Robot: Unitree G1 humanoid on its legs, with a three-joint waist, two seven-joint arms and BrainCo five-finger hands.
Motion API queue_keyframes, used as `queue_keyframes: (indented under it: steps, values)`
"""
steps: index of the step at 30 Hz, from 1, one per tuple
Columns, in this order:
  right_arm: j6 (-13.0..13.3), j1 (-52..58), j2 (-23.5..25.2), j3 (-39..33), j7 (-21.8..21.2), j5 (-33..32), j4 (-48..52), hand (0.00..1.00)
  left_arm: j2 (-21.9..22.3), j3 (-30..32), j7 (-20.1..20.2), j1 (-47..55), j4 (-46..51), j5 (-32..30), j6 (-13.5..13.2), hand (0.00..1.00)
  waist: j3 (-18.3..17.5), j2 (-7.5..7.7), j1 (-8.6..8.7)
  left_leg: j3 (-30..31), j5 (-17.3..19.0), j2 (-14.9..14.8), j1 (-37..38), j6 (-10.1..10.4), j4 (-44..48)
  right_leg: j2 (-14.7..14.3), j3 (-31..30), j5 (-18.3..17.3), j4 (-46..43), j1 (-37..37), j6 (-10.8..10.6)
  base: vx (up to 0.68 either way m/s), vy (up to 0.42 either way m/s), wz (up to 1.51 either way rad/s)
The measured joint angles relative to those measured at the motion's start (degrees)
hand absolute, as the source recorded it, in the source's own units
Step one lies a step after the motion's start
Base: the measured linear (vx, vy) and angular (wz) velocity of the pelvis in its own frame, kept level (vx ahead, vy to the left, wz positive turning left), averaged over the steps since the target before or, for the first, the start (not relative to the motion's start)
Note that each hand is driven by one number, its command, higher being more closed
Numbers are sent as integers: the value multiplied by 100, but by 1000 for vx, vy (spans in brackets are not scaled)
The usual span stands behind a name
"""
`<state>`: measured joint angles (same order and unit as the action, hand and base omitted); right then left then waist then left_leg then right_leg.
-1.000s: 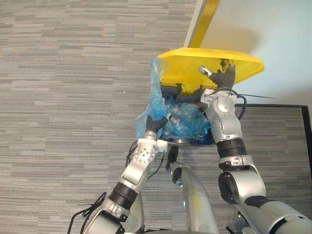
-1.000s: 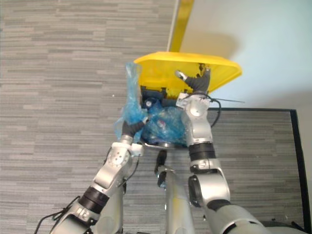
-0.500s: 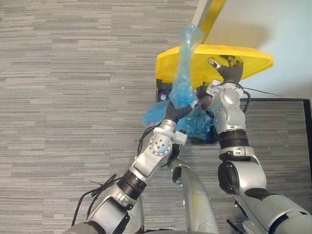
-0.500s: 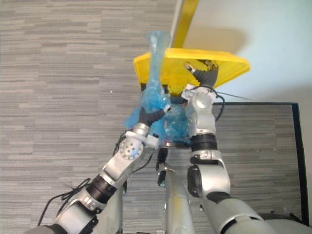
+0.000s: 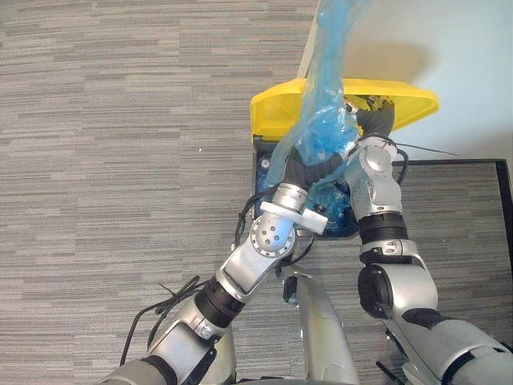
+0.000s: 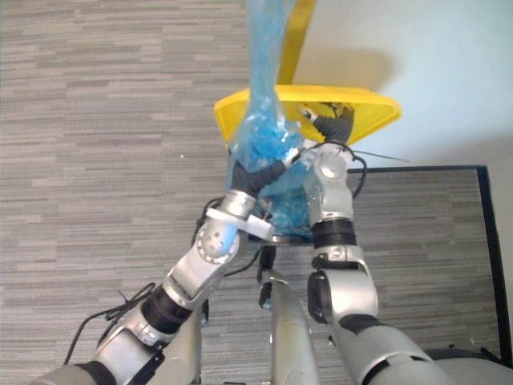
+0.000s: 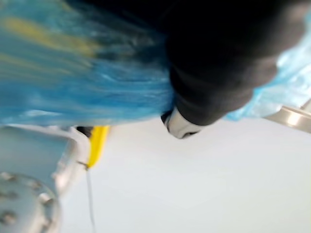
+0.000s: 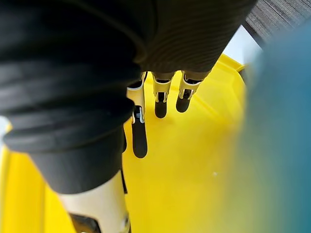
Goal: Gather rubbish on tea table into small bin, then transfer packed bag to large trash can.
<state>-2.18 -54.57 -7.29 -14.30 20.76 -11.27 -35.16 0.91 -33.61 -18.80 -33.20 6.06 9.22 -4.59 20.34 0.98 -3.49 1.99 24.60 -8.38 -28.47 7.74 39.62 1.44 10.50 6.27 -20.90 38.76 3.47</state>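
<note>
1. Your left hand (image 5: 311,170) is raised over the open trash can (image 5: 261,170), sunk into the blue bag (image 5: 325,112). It is clamped on the bag.
2. Your right hand (image 5: 375,122) lies flat against the underside of the yellow lid (image 5: 272,112), propping it up. In the right wrist view its fingers (image 8: 139,136) lie straight on the yellow surface.
3. You are standing on grey carpet (image 5: 120,160) with fine horizontal streaks. To your right is a darker grey patch (image 5: 457,208) framed by a black strip. Beyond the can you see a pale wall (image 5: 449,40) with a yellow upright strip (image 6: 298,48) on it.
4. The bag is thin, crinkled, see-through film, bunched at the hand and stretched into a long column that runs off the top of the eye views. More blue film shows below the hand in the can's mouth, and you cannot tell whether it is the same bag. The lid is smooth, hard plastic with rounded corners, and the can's body is dark.
5. A second ago the bag hung low at the can's left rim with a short tail sticking up. Half a second ago the tail reached just past the lid's far edge. Now your left arm has come up higher and further over the can, while your right hand has kept its place on the lid.
</note>
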Motion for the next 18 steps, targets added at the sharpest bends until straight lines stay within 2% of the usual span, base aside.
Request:
queue_keyframes:
  steps: [6, 12, 18]
  values:
    - [0, -50, -4, -2, -11, 2, -80, 0, 11, -5, 3, 14, -87, -5, 2, 100, -9, 1, 1, -66, -89, -2, 100, 10, -236, -29, -46, 67, 234, -79, 9, 9, -7, -1]
    - [-4, -116, -109, -35, 13, 2, -193, 0, 86, 122, 4, 11, -915, -9, 70, 100, -10, 1, 15, -88, -127, -7, 13, 22, -310, -43, -45, 142, 317, 49, 26, 45, -14, -2]
    - [-12, -193, -191, -285, 65, -1, -212, 0, 112, 437, -27, -76, -1639, -17, 276, 100, -12, 0, 32, -99, -135, -5, -331, 16, -227, -33, -49, 192, 309, 352, 43, 42, -1, -1]
